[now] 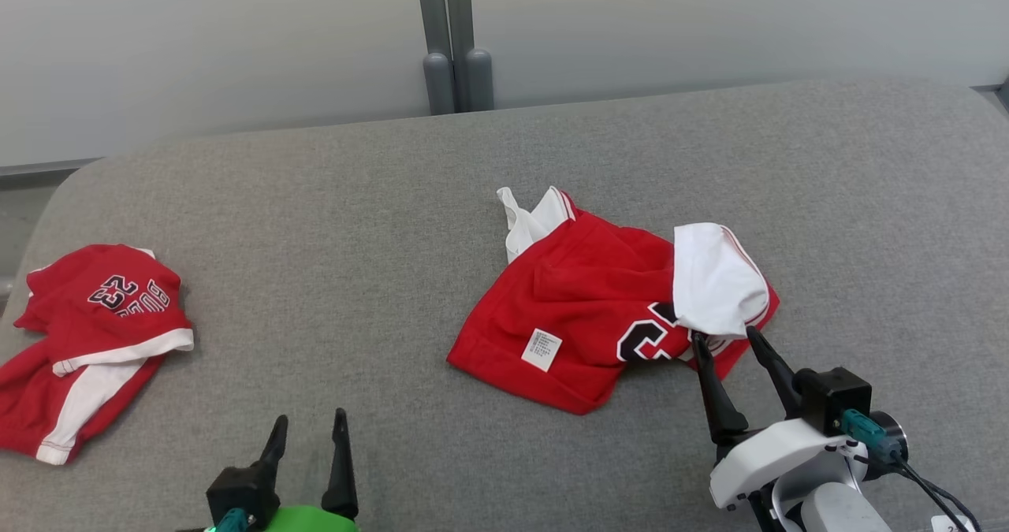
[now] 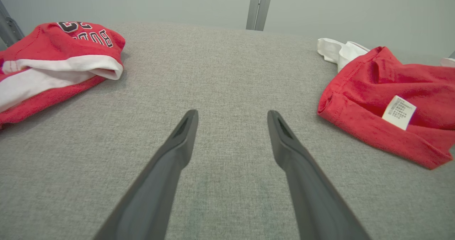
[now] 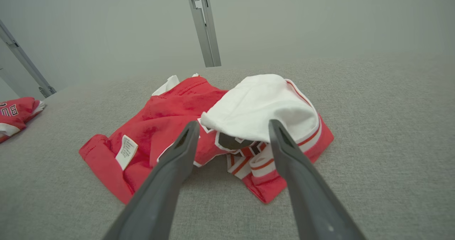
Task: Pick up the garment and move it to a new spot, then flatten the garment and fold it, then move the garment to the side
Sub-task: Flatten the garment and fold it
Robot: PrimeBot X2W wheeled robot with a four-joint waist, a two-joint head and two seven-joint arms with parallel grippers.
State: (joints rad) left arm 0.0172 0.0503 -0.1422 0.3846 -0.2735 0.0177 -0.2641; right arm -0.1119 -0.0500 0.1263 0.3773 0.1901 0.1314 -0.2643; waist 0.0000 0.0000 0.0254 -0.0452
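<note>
While both arms sit low over a grey padded surface (image 1: 355, 225), a second red garment (image 1: 87, 343) lies crumpled at 9 o'clock in the head view. At 7 o'clock the left gripper (image 1: 310, 416) hovers, fingers spread wide, gripping nothing. Toward 4 o'clock lies the garment (image 1: 583, 311), red and rumpled, with a white flap (image 1: 713, 276) folded over its right end. The right gripper (image 1: 725, 335) gapes fully, empty, tips at the near hem. The right wrist camera shows the striped trim (image 3: 256, 161) beneath the flap, which is mostly covered from the head camera.
</note>
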